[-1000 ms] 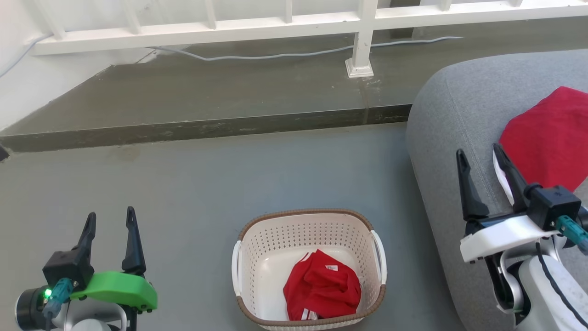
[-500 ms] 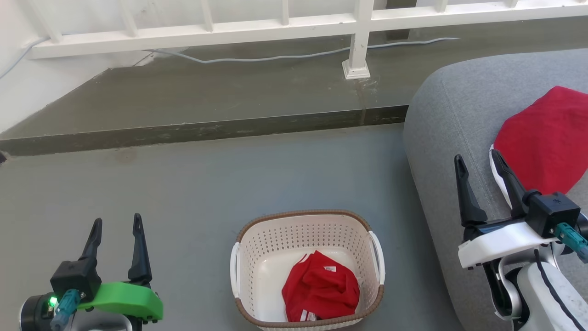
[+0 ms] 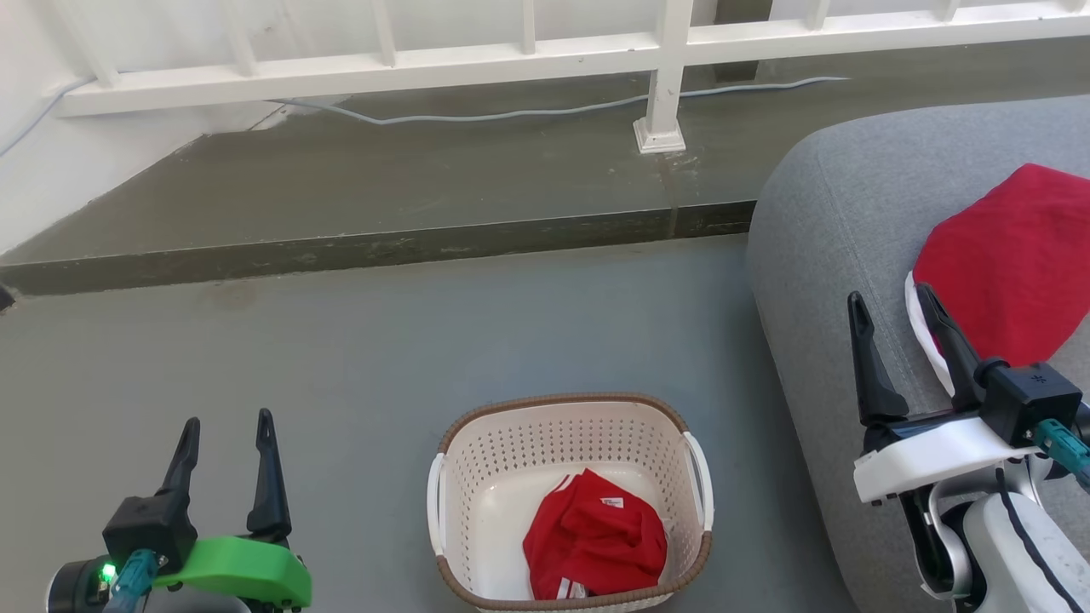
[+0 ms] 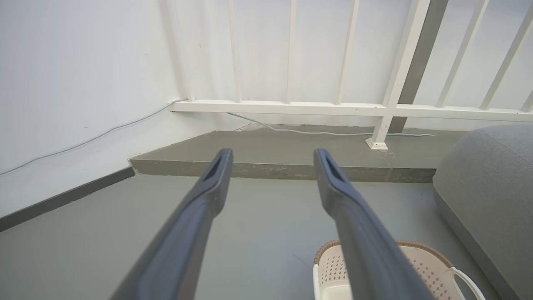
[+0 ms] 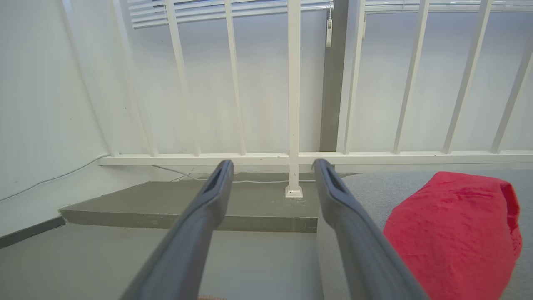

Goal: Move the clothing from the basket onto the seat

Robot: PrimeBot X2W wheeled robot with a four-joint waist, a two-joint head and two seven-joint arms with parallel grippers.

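Item: crumpled red garment [image 3: 594,545], low in cream basket [image 3: 562,400] beside grey seat [image 3: 834,213]; left claw [image 3: 228,419] and right claw [image 3: 889,295] spread, empty; retrieval likely best by steep descent inside rim, pinching a raised fold.

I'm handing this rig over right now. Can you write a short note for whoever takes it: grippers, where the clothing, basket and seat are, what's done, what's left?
Left gripper: open, empty, over the floor left of the basket.
Right gripper: open, empty, over the seat, next to a red garment lying there.
Done: that garment is on the seat.
Left: a second red garment lies crumpled in the basket; move it to the seat.
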